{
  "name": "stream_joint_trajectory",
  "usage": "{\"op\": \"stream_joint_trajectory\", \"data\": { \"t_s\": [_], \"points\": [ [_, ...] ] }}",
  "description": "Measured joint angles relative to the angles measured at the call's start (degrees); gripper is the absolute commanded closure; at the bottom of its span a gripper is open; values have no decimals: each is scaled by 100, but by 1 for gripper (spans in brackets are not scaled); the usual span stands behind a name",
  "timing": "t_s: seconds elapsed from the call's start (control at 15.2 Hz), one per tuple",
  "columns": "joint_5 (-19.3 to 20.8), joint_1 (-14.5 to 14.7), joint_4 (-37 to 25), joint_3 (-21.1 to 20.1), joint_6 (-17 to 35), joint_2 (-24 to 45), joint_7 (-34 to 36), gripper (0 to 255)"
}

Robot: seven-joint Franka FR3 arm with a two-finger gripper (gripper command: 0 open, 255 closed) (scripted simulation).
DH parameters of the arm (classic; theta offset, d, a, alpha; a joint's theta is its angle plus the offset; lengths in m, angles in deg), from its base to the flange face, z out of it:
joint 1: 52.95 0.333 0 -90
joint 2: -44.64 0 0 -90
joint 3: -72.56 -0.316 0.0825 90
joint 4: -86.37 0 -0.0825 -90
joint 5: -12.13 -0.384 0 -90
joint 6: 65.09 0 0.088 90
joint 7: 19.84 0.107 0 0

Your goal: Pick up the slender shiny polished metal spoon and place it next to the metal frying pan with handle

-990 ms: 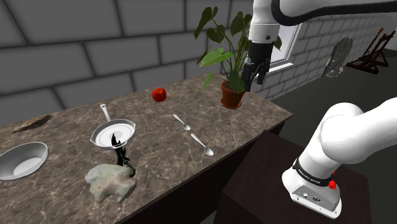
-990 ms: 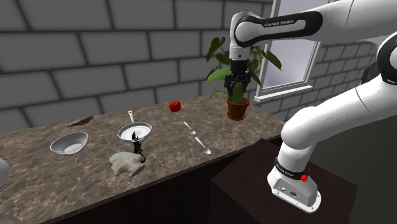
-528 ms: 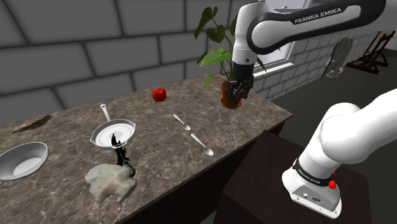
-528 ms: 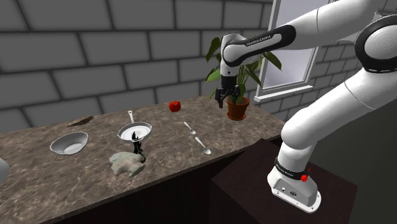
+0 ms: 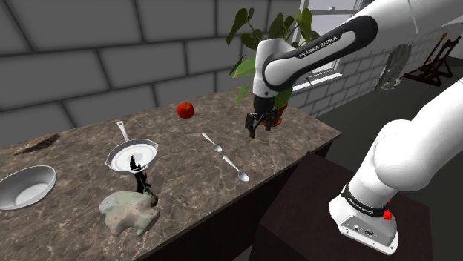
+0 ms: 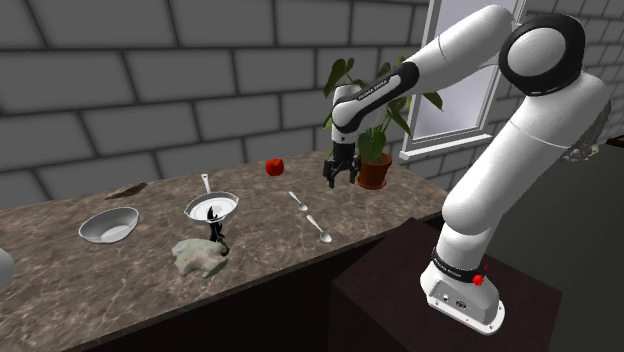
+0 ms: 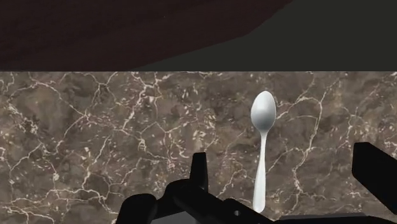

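Observation:
Two slender shiny spoons lie on the marble counter: one [image 5: 212,143] [image 6: 297,200] further in, the other [image 5: 236,168] [image 6: 319,229] nearer the front edge. The metal frying pan [image 5: 132,155] [image 6: 211,207] sits towards the shoulder view's left of them, its handle pointing at the wall. My gripper [image 5: 256,132] [image 6: 339,182] hangs open a little above the counter, just to the shoulder view's right of the spoons and holding nothing. In the wrist view one spoon [image 7: 262,146] lies on the counter between my spread fingers [image 7: 199,173], nearer the left one, untouched, its bowl towards the counter edge.
A red apple [image 5: 185,110] lies near the wall and a potted plant [image 5: 271,108] stands just behind the arm. A white bowl [image 5: 28,185], a pale lumpy object [image 5: 128,211] and a small black thing [image 5: 141,179] sit near the pan. The dark stand [image 5: 319,215] is below the counter edge.
The arm has come down from beside the plant's leaves and swung towards the shoulder view's left, so the open gripper now hangs low by the spoons. Nothing on the counter moved.

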Motion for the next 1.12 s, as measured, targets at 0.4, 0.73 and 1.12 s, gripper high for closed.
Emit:
{"op": "stream_joint_trajectory", "data": {
  "t_s": [0.4,0.73,1.12],
  "points": [
    [-313,49,-274,11,1082,1365,-150,0],
    [-649,54,-715,-19,1803,2545,-351,0],
    [-958,30,-1361,-132,2324,3720,-497,0]
  ]
}}
